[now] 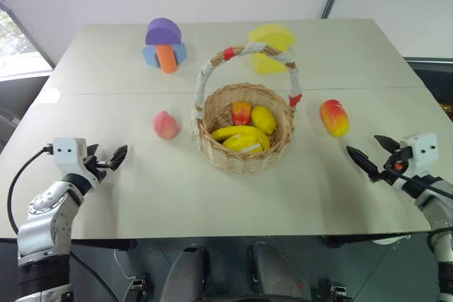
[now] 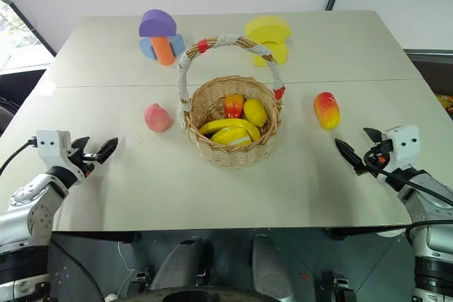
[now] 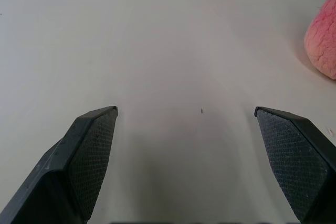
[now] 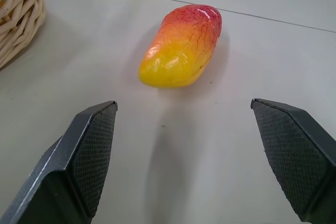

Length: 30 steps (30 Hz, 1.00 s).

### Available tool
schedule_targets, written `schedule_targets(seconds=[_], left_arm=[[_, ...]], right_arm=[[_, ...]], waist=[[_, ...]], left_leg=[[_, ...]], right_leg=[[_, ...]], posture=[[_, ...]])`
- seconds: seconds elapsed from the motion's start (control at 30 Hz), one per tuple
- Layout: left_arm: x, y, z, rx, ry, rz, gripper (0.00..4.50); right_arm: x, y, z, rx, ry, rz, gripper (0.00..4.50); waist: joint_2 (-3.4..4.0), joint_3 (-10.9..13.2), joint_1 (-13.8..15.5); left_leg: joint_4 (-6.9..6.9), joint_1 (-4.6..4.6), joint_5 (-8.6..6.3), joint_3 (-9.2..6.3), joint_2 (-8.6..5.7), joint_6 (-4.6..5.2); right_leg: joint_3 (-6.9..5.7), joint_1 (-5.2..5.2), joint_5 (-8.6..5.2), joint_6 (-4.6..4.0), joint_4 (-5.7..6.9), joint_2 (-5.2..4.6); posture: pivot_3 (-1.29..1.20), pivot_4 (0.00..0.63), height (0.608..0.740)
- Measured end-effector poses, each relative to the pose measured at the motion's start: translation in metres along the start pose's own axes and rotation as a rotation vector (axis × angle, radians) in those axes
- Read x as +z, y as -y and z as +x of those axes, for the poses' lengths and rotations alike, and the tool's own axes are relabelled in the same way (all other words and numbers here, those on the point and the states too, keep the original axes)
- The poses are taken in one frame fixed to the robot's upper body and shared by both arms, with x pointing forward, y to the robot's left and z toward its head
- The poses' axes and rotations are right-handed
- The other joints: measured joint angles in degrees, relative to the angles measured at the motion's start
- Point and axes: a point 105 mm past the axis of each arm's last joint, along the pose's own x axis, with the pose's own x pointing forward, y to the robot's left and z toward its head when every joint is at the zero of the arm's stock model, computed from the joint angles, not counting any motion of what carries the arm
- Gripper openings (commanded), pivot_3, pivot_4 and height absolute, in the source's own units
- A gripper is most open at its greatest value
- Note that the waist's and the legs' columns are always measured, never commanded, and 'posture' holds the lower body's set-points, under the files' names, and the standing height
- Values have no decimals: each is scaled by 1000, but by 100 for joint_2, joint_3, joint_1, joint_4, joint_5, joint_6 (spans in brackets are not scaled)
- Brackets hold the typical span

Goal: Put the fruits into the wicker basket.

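The wicker basket (image 1: pixel 243 161) stands mid-table, its white handle with red bands arching over it. A pink peach (image 1: pixel 165 124) lies on the table just left of the basket, and a red-and-yellow mango (image 1: pixel 334 117) lies to its right. My left gripper (image 1: pixel 106 154) hovers open near the front left edge, short of the peach (image 3: pixel 323 43) and to its left. Near the front right edge my right gripper (image 1: pixel 364 145) is open, and the mango (image 4: pixel 181 45) lies a short way ahead of its fingers. Neither gripper holds anything.
Inside the basket lie yellow bananas (image 1: pixel 239 136) and two other small toy fruits. Purple, blue and orange foam blocks (image 1: pixel 163 44) stand at the back left, yellow foam blocks (image 1: pixel 271 47) at the back right behind the handle. The table's front edge (image 1: pixel 226 235) runs just below both grippers.
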Motion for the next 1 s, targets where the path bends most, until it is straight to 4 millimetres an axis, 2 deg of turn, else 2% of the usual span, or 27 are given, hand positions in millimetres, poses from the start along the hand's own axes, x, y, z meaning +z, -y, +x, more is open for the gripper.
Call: schedule_targets(seconds=[0.3, 0.5, 0.73, 0.87, 1.0], left_arm=[[8, 4, 5, -16, 28, 7, 4500], [18, 14, 13, -68, 43, -17, 4500], [49, 44, 26, -200, 84, 16, 4500], [63, 69, 38, -285, 78, 58, 4500], [60, 86, 45, -341, 40, 94, 4500]], right_arm=[[3, -4, 1, -2, 13, 0, 4283], [20, -14, 4, 29, 47, -23, 4283], [75, -44, 5, 180, 132, -97, 4283], [109, -75, 0, 342, 179, -115, 4283], [121, -103, -9, 491, 182, -128, 4283]], waist=[[0, 0, 1], [0, 0, -3], [0, 0, 4], [-1, 1, 7], [-8, 0, 1]], left_leg=[[0, 0, 0, 0, 0, 0], [0, 0, 0, 0, 0, 0], [1, -1, 0, -3, 0, 0], [2, -3, 0, -3, -2, 0], [2, -3, 0, -5, -1, 2]], right_leg=[[0, 0, 0, 0, 0, 0], [-1, 0, 0, 0, 1, 1], [-3, 0, 0, 0, 1, 3], [-3, 0, 0, 1, 1, 3], [-4, 0, 0, 1, 0, 5]], posture=[[0, 150, 740], [0, 150, 740], [0, 150, 740], [0, 150, 740], [0, 150, 740]])
